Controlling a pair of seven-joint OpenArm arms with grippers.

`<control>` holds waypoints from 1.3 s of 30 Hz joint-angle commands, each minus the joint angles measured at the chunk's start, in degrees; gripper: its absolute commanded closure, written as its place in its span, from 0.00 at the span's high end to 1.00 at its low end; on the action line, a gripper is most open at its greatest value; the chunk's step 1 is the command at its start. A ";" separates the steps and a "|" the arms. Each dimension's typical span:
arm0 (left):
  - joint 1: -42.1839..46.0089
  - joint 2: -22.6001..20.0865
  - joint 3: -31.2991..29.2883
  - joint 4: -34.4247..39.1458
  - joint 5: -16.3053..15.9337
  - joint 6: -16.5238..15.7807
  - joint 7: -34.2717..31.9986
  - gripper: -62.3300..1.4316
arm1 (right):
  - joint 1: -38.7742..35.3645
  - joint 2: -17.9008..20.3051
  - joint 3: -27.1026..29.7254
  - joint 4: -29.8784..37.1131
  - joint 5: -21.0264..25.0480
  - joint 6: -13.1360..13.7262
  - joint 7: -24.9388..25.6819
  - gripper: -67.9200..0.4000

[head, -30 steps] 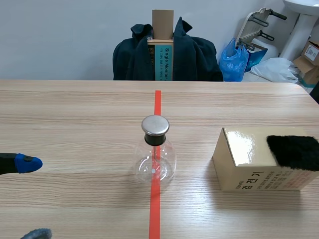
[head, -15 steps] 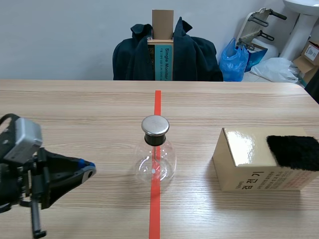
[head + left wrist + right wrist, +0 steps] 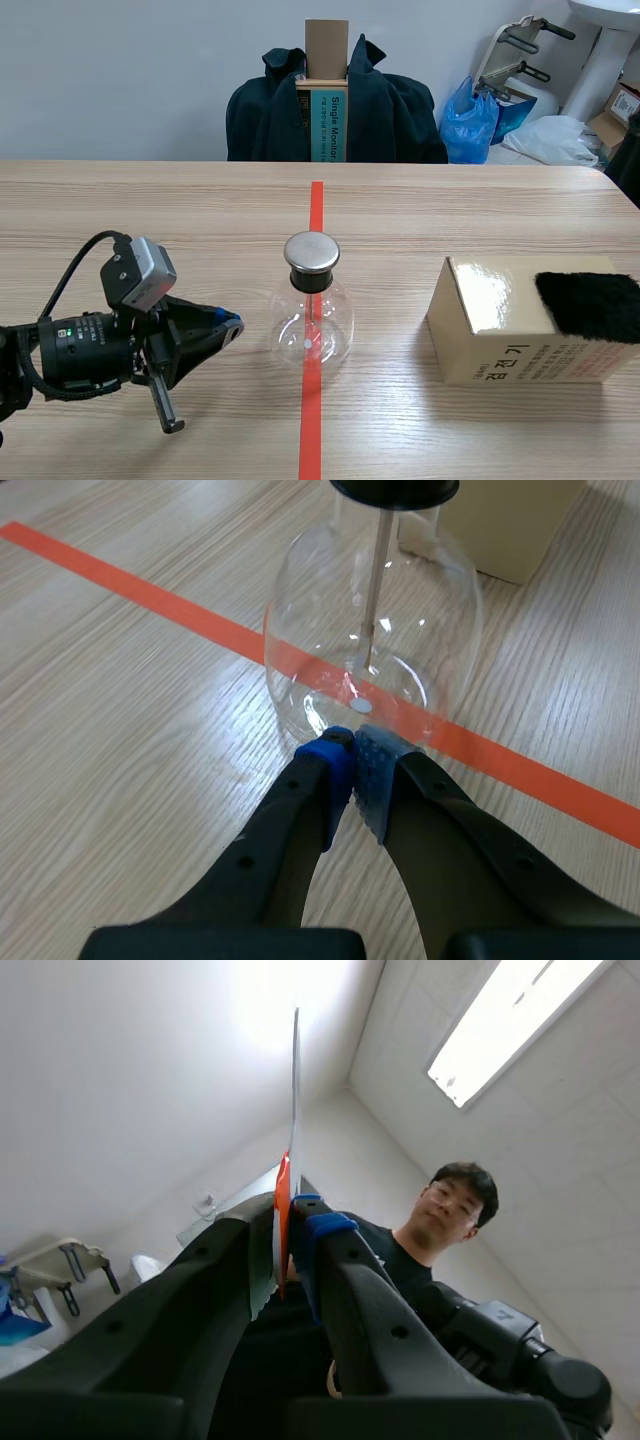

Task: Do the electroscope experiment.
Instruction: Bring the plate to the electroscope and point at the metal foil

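Note:
The electroscope, a clear glass flask (image 3: 312, 322) with a metal cap (image 3: 311, 252) and a thin rod inside, stands on the orange-red tape line at the table's middle. My left gripper (image 3: 232, 325) lies low just left of the flask, fingers shut on nothing. In the left wrist view its pads (image 3: 352, 752) meet right at the flask's base (image 3: 370, 640), almost touching the glass. My right gripper (image 3: 288, 1212) points up toward the ceiling, shut on a thin flat strip (image 3: 295, 1090), orange-red at the grip and pale above. A black fur cloth (image 3: 590, 305) lies on a box.
A glossy cardboard box (image 3: 500, 335) stands right of the flask and carries the cloth. A chair draped with a dark jacket (image 3: 335, 110) is behind the far edge. A person (image 3: 450, 1210) shows behind the right gripper.
My left arm has come in from the left edge toward the flask. Its fingers, apart a second ago, have shut. The flask and box have not moved.

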 commanded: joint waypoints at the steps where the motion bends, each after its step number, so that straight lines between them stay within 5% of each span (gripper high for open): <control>1: -0.02 0.11 -0.22 1.27 -0.31 -0.11 -0.61 0.05 | 1.75 1.68 -1.79 0.28 -0.42 -0.42 -0.87 0.02; 12: -0.02 0.44 -0.22 1.27 -0.09 -0.13 -0.83 0.05 | 3.78 2.43 -14.58 -10.01 -8.15 -1.18 -2.01 0.02; 20: 0.00 0.44 -0.22 1.27 -0.09 -0.13 -0.81 0.05 | 5.68 2.40 -21.33 -21.31 -10.75 -5.44 -0.90 0.02; 39: 0.00 0.44 -0.22 1.27 -0.09 -0.13 -0.81 0.05 | 7.58 2.08 -22.93 -37.68 -14.32 -5.42 1.90 0.02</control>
